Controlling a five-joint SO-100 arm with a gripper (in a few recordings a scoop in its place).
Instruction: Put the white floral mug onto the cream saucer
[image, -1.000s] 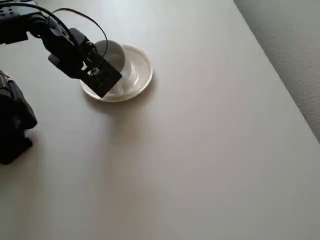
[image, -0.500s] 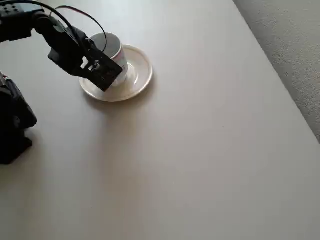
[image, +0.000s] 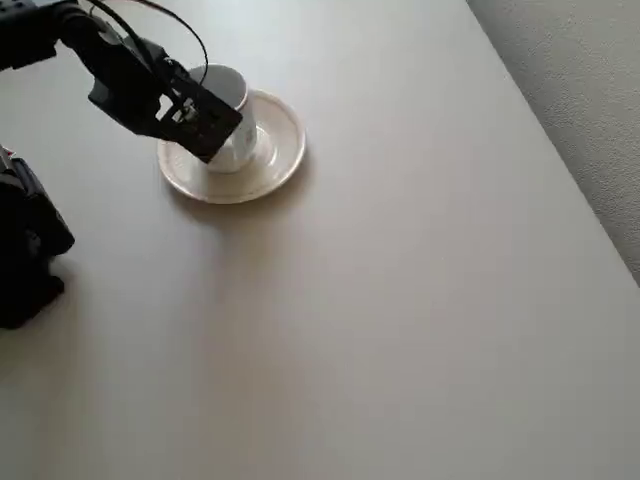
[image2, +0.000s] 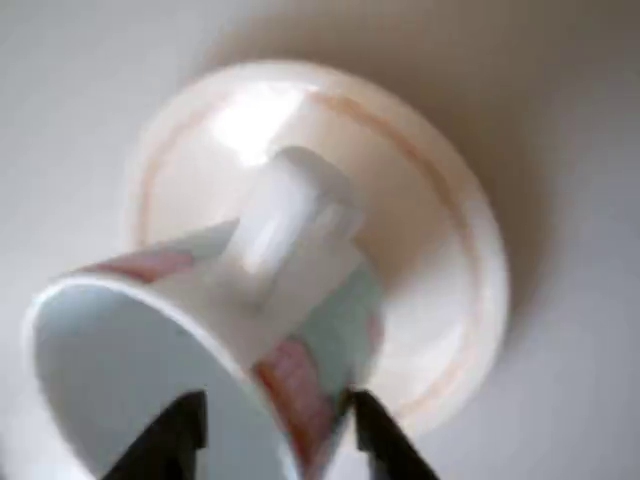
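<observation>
Arm (image: 110, 75) angled over cream saucer (image: 280, 150); jaws open around rim of white floral mug (image2: 200, 350), upright.

a plain beige table (image: 400, 300) with grey carpeted floor (image: 580, 90) beyond its right edge in the overhead view.

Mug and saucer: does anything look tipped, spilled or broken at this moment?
Nothing spilled or broken. The mug stands on the saucer, toward its upper-left side rather than centred in the overhead view. In the wrist view the gripper has one finger inside the rim and one outside, so the mug looks tilted there, likely from camera angle.
</observation>
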